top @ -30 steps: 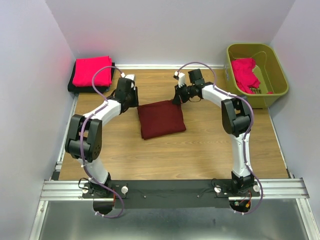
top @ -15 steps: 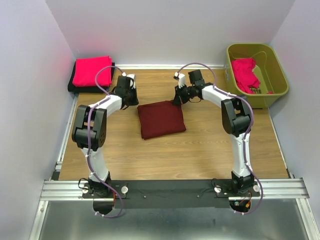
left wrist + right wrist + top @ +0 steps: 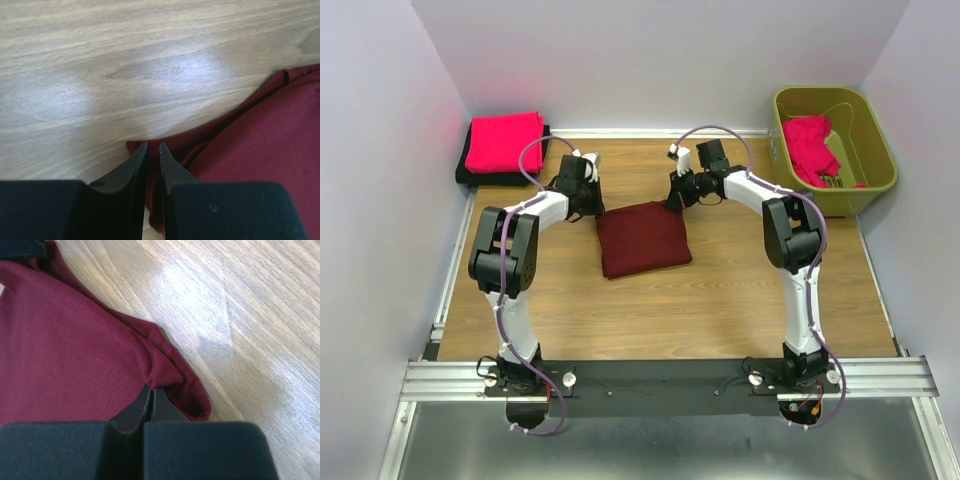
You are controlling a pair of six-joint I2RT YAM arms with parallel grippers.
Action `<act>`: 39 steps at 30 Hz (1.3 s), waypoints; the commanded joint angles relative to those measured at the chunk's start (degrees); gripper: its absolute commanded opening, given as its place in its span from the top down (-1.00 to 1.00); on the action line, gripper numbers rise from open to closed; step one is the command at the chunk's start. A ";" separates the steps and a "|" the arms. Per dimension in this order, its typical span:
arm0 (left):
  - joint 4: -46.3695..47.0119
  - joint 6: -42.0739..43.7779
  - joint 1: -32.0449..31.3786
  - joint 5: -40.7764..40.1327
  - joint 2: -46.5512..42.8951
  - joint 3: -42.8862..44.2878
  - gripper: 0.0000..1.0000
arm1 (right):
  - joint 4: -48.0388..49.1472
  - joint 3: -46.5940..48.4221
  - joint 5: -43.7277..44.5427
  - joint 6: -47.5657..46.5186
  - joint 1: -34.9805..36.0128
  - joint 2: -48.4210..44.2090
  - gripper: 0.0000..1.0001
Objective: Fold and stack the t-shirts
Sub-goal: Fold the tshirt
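Observation:
A folded dark maroon t-shirt (image 3: pixel 642 238) lies on the wooden table between my two arms. My left gripper (image 3: pixel 591 205) is at its far left corner; in the left wrist view the gripper (image 3: pixel 151 147) has its jaws nearly together over the shirt (image 3: pixel 260 145), with cloth in the narrow gap. My right gripper (image 3: pixel 671 200) is at the far right corner; in the right wrist view the gripper (image 3: pixel 151 389) is shut and pinches a pucker of the shirt (image 3: pixel 65 340). A folded pinkish-red t-shirt (image 3: pixel 503 142) lies on a black t-shirt (image 3: pixel 468 176) at the back left.
An olive-green bin (image 3: pixel 881 150) stands at the back right and holds a crumpled pinkish-red t-shirt (image 3: pixel 810 146). White walls close in the table on three sides. A metal rail (image 3: pixel 670 378) runs along the near edge.
My left arm has swung its elbow in and its gripper has moved right onto the maroon shirt's far left corner. The right arm and the shirt have stayed still.

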 commanded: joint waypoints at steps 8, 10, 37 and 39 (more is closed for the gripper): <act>0.24 -2.21 -0.34 2.38 5.17 -0.55 0.79 | 0.52 1.42 0.87 1.53 -0.39 0.33 0.99; -0.02 -2.91 -0.34 2.55 5.61 -0.55 0.79 | 0.43 1.34 1.48 1.62 -0.39 -0.46 0.99; -0.37 -3.53 -0.52 2.55 5.43 -1.26 1.00 | 0.69 -6.49 13.52 6.18 -0.74 -9.17 0.99; -0.37 -3.61 -0.61 2.47 5.43 -1.26 1.00 | 0.69 -6.40 14.31 6.54 -0.83 -9.25 0.99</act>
